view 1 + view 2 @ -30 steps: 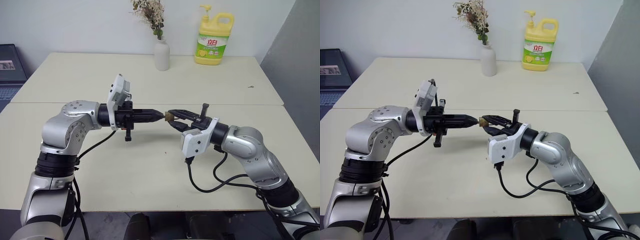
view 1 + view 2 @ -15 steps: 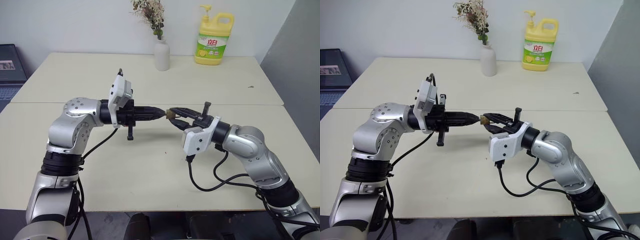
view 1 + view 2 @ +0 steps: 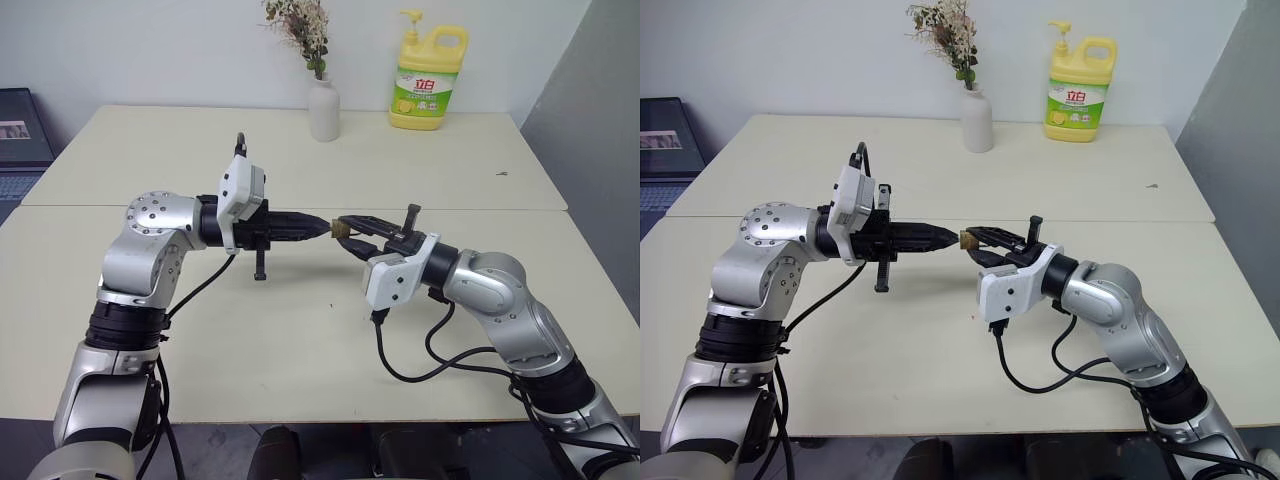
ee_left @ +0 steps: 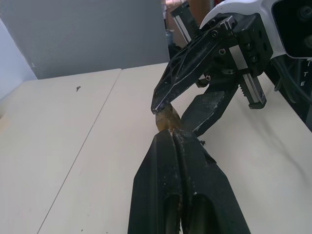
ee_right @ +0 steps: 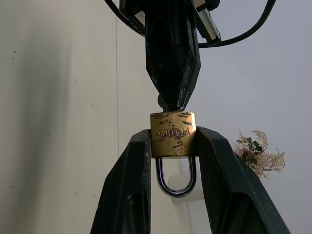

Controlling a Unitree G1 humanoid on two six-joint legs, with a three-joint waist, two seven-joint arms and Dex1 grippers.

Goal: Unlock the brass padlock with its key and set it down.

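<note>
Left eye view: both arms meet above the middle of the desk [image 3: 300, 330], well clear of its surface. The left gripper [image 3: 322, 228] points across at the right gripper [image 3: 342, 228], tip to tip. The brass padlock [image 3: 342, 232] shows as a small golden spot between the tips. A white vase [image 3: 323, 108] and a yellow bottle [image 3: 428, 78] stand along the far edge.

Left wrist view: the left jaws are pressed fully together, their tip at the padlock's body. The key cannot be made out between them. The right fingers [image 4: 195, 53] clamp the lock from beyond.

Right wrist view: the right jaws are closed on the brass padlock, one finger on each side of its body. The silver shackle [image 5: 176, 180] hangs seated in the body, toward the wrist. The left tip touches the opposite face
</note>
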